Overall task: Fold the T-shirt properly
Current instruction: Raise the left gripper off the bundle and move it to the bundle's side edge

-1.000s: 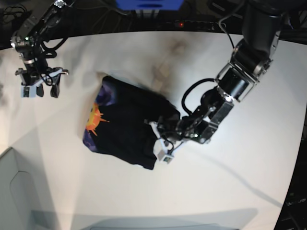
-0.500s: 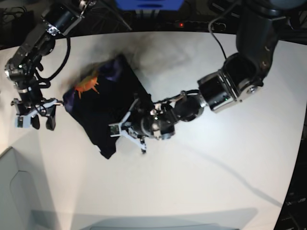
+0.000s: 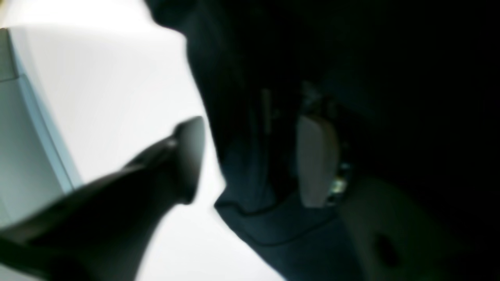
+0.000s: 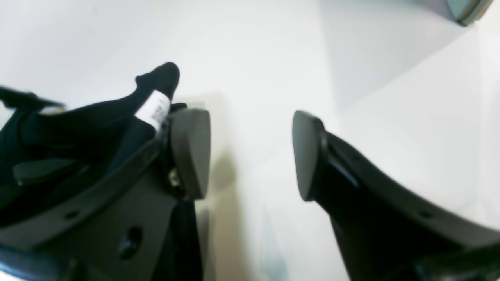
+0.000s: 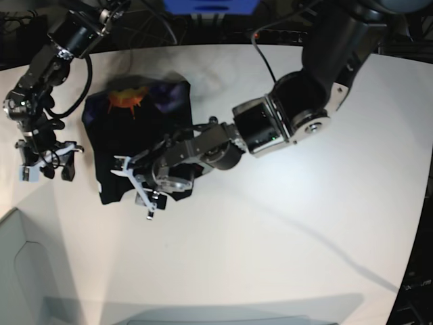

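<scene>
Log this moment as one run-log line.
T-shirt: folded bundle, print upward | left gripper: open over its near edge | right gripper: open, empty, beside it

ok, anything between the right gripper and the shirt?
Nothing visible. The right gripper stands open over bare table, and the T-shirt lies right beside one finger with no other object between them.

No text is reading clearly anywhere. A small white label (image 4: 153,109) on the black T-shirt (image 4: 78,117) is showing at the left of the right wrist view, carrying faint dark printed lines too blurred to make out. The orange-and-purple print (image 5: 128,98) at the upper left of the base view is showing no letters.
</scene>
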Motion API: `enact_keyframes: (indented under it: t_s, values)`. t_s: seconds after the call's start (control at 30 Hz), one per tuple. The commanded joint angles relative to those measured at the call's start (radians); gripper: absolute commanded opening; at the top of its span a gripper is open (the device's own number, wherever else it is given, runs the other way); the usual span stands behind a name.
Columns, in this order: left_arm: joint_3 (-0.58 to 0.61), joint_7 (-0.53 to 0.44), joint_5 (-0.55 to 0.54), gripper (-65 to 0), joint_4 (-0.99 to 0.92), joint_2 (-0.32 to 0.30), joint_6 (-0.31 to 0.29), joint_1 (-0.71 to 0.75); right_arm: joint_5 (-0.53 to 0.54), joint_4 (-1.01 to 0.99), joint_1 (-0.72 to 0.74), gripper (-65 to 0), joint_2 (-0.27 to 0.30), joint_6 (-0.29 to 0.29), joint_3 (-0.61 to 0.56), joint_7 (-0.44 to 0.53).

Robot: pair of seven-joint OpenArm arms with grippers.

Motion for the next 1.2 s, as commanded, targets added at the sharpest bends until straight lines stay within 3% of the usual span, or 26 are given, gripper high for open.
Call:
enact_keyframes:
  t_s: [0.0, 0.07, 0.23, 0.43, 0.57, 0.77, 0.93, 1.17]
  values:
    - [-0.006, -0.003, -0.009, -22.4, 0.034, 0.006, -0.010, -0.033, 0.020, 0.017, 0.007, -31.4, 0.015, 0.014, 0.002, 0.028]
    - [-0.045, 0.001, -0.005, -21.0, 0.092, 0.001, -0.010, -0.031, 0.020, 0.023, -0.008, -31.4, 0.015, 0.014, 0.002, 0.028]
    - [-0.281, 0.118, -0.009, -21.1, 0.307, -0.053, -0.017, -0.013, 0.020, 0.026, -0.028, -31.4, 0.015, 0.014, 0.004, 0.028]
    - [-0.599, 0.227, -0.012, -21.1, 0.626, -0.136, -0.019, 0.148, 0.020, 0.061, -0.052, -31.0, 0.015, 0.014, 0.004, 0.028]
    - [-0.809, 0.288, -0.086, -21.1, 0.776, -0.129, -0.010, 0.375, 0.021, 0.086, -0.066, -31.0, 0.012, 0.014, -0.002, 0.028]
    - [-1.074, 0.288, -0.264, -20.9, 0.824, -0.048, -0.010, 0.664, 0.020, 0.080, -0.069, -31.0, 0.014, 0.014, -0.005, 0.028]
    - [-1.186, 0.297, -0.332, -20.9, 0.824, -0.019, -0.008, 0.766, 0.020, 0.080, -0.135, -31.3, 0.009, 0.014, -0.021, 0.027]
    - [-1.215, 0.294, -0.339, -20.9, 0.822, -0.024, -0.008, 0.848, 0.021, 0.087, -0.253, -31.4, 0.007, 0.014, -0.071, 0.028]
